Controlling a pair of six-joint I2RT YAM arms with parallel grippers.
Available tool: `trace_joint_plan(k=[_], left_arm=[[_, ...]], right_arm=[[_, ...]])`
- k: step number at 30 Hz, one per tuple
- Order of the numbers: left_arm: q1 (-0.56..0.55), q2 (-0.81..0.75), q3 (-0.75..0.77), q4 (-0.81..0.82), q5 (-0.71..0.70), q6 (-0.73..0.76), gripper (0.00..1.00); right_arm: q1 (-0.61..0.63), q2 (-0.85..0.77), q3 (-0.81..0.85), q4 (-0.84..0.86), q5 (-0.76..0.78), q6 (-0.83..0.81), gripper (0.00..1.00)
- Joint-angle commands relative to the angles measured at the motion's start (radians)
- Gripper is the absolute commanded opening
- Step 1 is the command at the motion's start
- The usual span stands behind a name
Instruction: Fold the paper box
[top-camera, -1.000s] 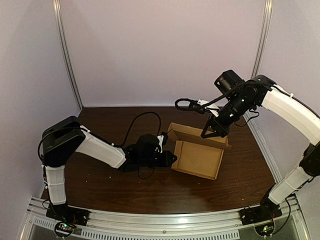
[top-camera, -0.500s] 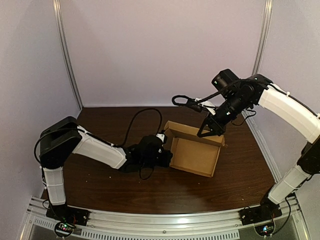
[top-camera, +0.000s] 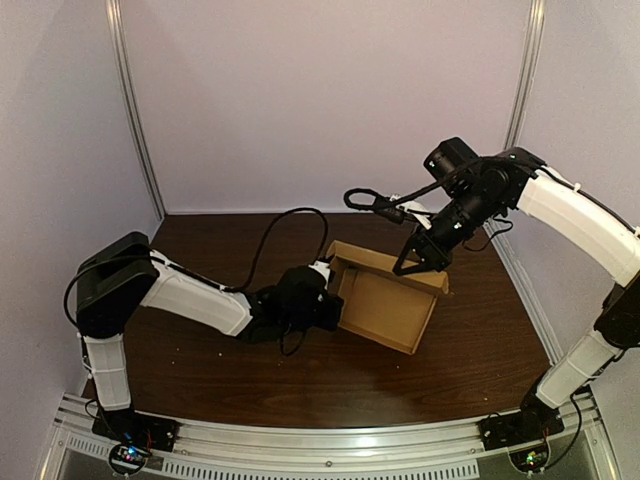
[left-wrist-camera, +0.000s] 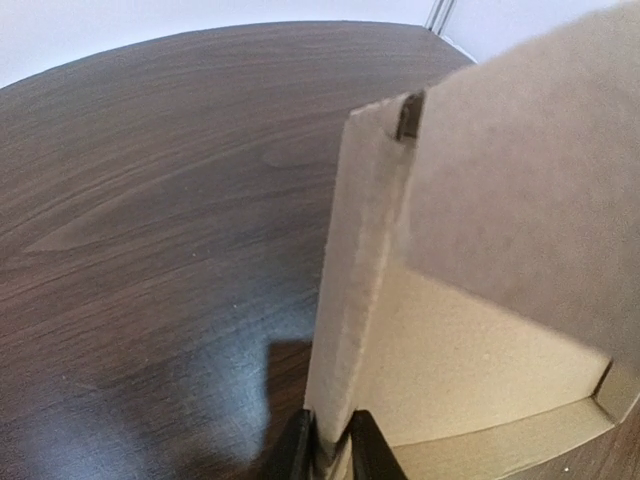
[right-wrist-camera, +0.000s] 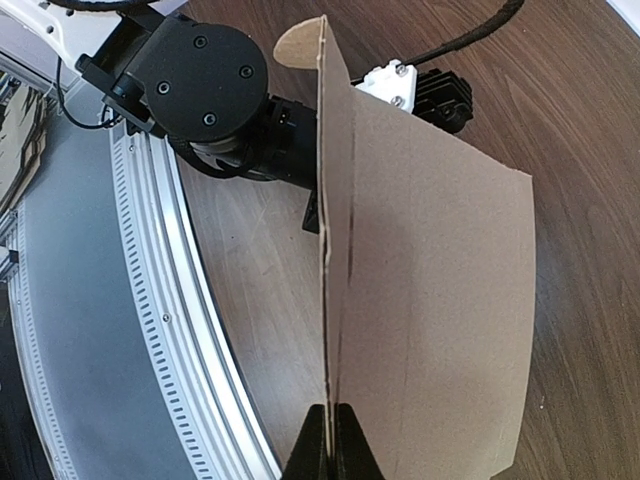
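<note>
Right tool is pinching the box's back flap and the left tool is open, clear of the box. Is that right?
Not quite. The left tool is shut on the side wall of the paper box, as the left wrist view shows. The right tool does pinch the back flap.

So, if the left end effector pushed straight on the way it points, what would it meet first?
The paper box. The left end effector is shut on its upright side wall, which fills the line ahead. Past that probably comes the box floor, though depth is unclear.
</note>
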Motion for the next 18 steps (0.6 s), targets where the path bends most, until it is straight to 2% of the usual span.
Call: trace_joint_plan(k=[1,5,10,14,18], left_arm=[[0.004,-0.048,0.025,0.010,-0.092,0.055,0.25],[0.003,-0.052,0.029,0.017,-0.113,0.081,0.26],[0.004,-0.054,0.027,0.022,-0.102,0.103,0.21],[0.003,-0.072,-0.004,0.032,-0.162,0.105,0.32],[0.004,-0.118,-0.074,0.119,-0.168,0.144,0.32]], right_arm=[[0.001,0.012,0.040,-0.049,-0.088,-0.007,0.00],[0.000,0.003,0.044,-0.053,-0.082,-0.014,0.00],[0.001,-0.011,0.039,-0.055,-0.081,-0.019,0.00],[0.001,-0.022,0.035,-0.062,-0.090,-0.028,0.00],[-0.002,-0.018,0.061,-0.105,-0.100,-0.050,0.00]])
